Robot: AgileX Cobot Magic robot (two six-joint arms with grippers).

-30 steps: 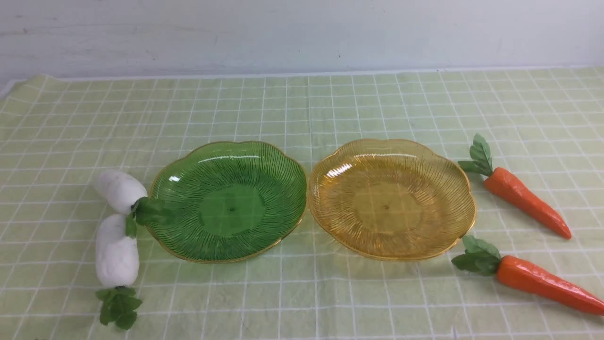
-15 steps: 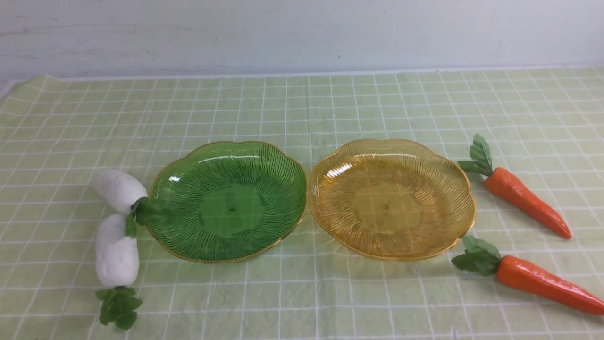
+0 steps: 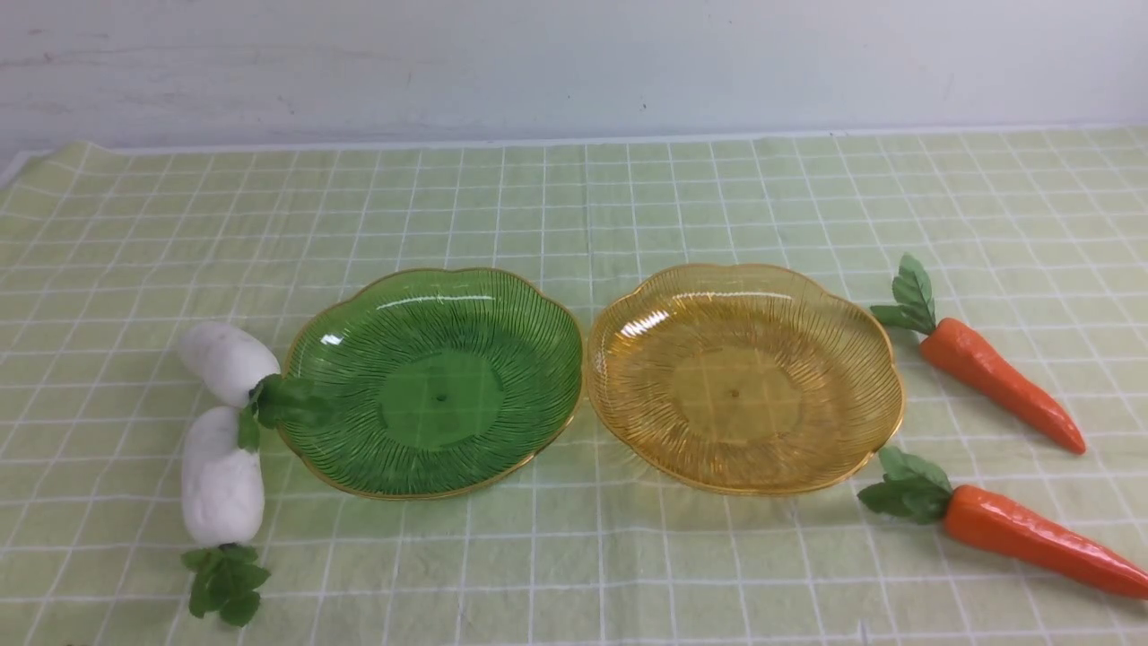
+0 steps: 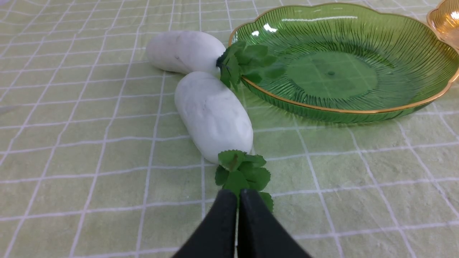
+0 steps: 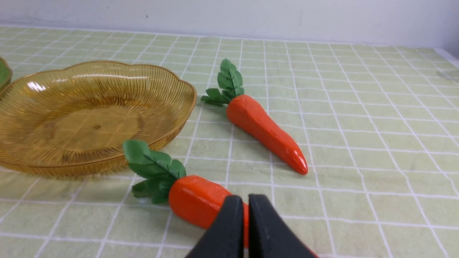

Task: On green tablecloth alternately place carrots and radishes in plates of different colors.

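Observation:
On the green tablecloth (image 3: 574, 206) the green plate (image 3: 435, 381) and the amber plate (image 3: 743, 377) stand side by side, both empty. Two white radishes lie left of the green plate: the far radish (image 3: 226, 361) and the near radish (image 3: 221, 477). Two carrots lie right of the amber plate: the far carrot (image 3: 995, 377) and the near carrot (image 3: 1031, 536). Neither gripper shows in the front view. My left gripper (image 4: 237, 195) is shut and empty, just short of the near radish's leaves (image 4: 242, 172). My right gripper (image 5: 246, 200) is shut and empty, short of the near carrot (image 5: 195, 200).
A pale wall (image 3: 574, 63) closes the back of the table. The cloth's left back corner (image 3: 54, 157) is rumpled. Open cloth lies behind and in front of the plates.

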